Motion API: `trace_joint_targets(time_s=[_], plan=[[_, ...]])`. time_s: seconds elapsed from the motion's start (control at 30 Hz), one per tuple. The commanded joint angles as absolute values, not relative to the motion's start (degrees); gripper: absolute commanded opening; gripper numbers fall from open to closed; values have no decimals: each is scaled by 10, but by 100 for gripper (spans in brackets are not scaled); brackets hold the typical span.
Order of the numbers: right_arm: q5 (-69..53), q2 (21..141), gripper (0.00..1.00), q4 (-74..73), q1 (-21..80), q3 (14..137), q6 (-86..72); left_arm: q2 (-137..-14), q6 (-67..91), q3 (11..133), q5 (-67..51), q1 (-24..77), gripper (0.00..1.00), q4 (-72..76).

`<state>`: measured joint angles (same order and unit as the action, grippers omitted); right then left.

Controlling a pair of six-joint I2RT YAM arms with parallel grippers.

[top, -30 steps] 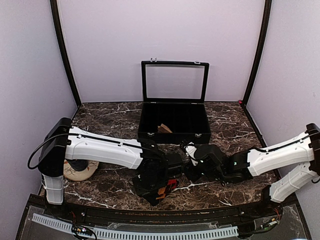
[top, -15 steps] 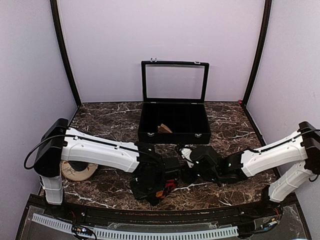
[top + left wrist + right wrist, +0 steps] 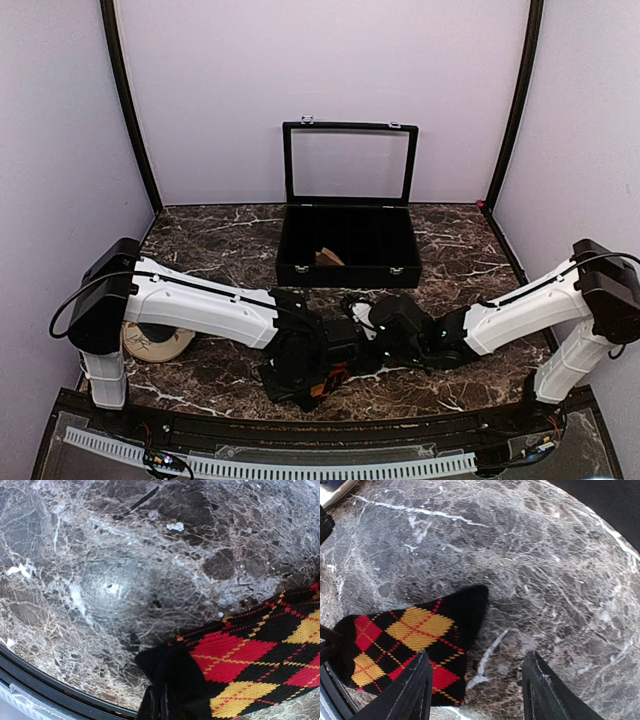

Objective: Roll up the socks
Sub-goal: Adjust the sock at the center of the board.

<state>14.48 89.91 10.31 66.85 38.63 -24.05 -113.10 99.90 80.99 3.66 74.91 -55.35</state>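
Note:
A black argyle sock with red and yellow diamonds lies flat on the marble table near the front edge [image 3: 327, 378]. In the left wrist view the sock [image 3: 250, 660] fills the lower right, and my left gripper [image 3: 161, 702] is shut on its black corner at the bottom of the frame. In the right wrist view the sock [image 3: 412, 635] lies at the lower left. My right gripper [image 3: 480, 690] is open just above the table, its left finger [image 3: 415, 690] over the sock's edge and its right finger [image 3: 547, 692] over bare marble. From above the two grippers meet over the sock, the left [image 3: 312, 368] and the right [image 3: 372, 338].
A black compartment box [image 3: 345, 265] with its glass lid raised stands at the back centre, a tan item [image 3: 328, 257] inside it. A tan round object [image 3: 155, 343] lies at the left under my left arm. The table's front rim [image 3: 60, 692] is close behind the left gripper.
My right arm has reached further left, bringing its open gripper up to the sock. My left gripper has shifted slightly left and forward, still on the sock.

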Motion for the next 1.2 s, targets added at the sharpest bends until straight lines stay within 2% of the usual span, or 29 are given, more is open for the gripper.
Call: trace_joint_targets(time_s=[0.0,0.7,1.17], plan=[[120,909,57,150,663,401,-249,-1102,1005,800,37,752,0,-557],[102,1026,56,253,626,347,-300,-1100,1000,785,33,751,0,-538],[112,1053,55,269,620,309,-315,-1083,1004,747,41,751,0,-509]])
